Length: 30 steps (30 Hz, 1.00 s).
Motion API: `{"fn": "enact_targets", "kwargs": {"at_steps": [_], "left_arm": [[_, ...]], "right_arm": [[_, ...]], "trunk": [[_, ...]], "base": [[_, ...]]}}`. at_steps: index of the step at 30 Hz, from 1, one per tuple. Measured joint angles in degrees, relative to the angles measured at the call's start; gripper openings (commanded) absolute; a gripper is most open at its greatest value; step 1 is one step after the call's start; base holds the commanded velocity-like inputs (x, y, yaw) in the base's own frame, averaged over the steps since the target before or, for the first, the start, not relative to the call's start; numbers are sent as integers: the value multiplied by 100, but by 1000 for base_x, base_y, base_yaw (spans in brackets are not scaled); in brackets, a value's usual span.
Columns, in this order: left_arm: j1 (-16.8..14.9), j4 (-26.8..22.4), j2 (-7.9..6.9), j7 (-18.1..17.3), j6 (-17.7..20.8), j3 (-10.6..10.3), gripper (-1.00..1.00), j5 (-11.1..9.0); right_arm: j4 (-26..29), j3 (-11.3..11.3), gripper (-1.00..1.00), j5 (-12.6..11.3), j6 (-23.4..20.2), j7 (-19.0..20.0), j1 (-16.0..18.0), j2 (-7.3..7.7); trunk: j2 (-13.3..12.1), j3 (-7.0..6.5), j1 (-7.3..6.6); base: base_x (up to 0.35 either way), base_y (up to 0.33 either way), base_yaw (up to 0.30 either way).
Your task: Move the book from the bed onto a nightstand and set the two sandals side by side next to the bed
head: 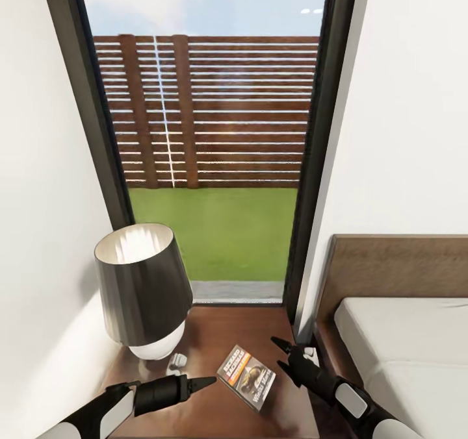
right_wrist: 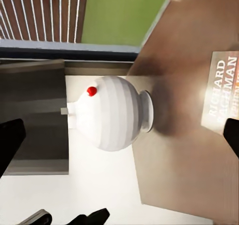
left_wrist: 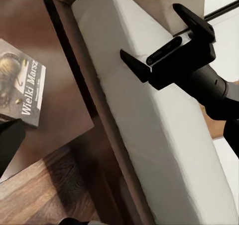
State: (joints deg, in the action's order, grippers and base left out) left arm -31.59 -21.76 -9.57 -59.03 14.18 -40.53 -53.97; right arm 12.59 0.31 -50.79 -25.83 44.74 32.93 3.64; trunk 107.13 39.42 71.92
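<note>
One book (head: 246, 377) flat on one nightstand (head: 214, 335), beside one lamp (head: 144, 289). One bed (head: 403, 341) adjacent. Two grippers: left gripper (head: 207, 380) fingers apart, empty; right gripper (head: 282, 354) fingers apart, empty.

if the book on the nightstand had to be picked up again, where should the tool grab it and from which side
The book lies flat on the nightstand, so a straight pinch from above finds no edge. Probably best to take its thin bed-side edge with the right tool, which is open beside it, coming in low from the bed side, maybe after sliding the book past the nightstand edge.
</note>
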Motion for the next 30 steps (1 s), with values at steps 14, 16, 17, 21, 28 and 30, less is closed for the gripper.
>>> {"fn": "enact_targets", "kwargs": {"at_steps": [14,16,17,21,28,30], "left_arm": [[23,795,158,65,-630,-17,100,25],[24,842,176,67,-699,-18,100,26],[25,876,216,69,-746,-19,100,29],[25,898,241,85,-778,-18,100,31],[30,905,277,1170,-1094,-22,100,31],[32,906,305,1428,-1213,-20,100,31]], "right_arm": [[-2,5,100,2,0,-3,0,1],[-2,6,100,2,0,-3,0,-2],[-2,7,100,4,10,-9,0,-4],[-2,9,100,34,40,-18,0,-5],[-12,36,100,69,61,-15,-4,33],[-31,47,100,75,61,-13,-7,66]], "trunk": [[-562,-251,-308],[-642,-287,-351],[-682,-305,-373],[-842,-377,-461],[-1123,-503,-615],[-1203,-539,-659]], "base": [[0,0,0],[0,0,0],[0,0,0],[0,0,0],[0,0,0],[0,0,0]]}}
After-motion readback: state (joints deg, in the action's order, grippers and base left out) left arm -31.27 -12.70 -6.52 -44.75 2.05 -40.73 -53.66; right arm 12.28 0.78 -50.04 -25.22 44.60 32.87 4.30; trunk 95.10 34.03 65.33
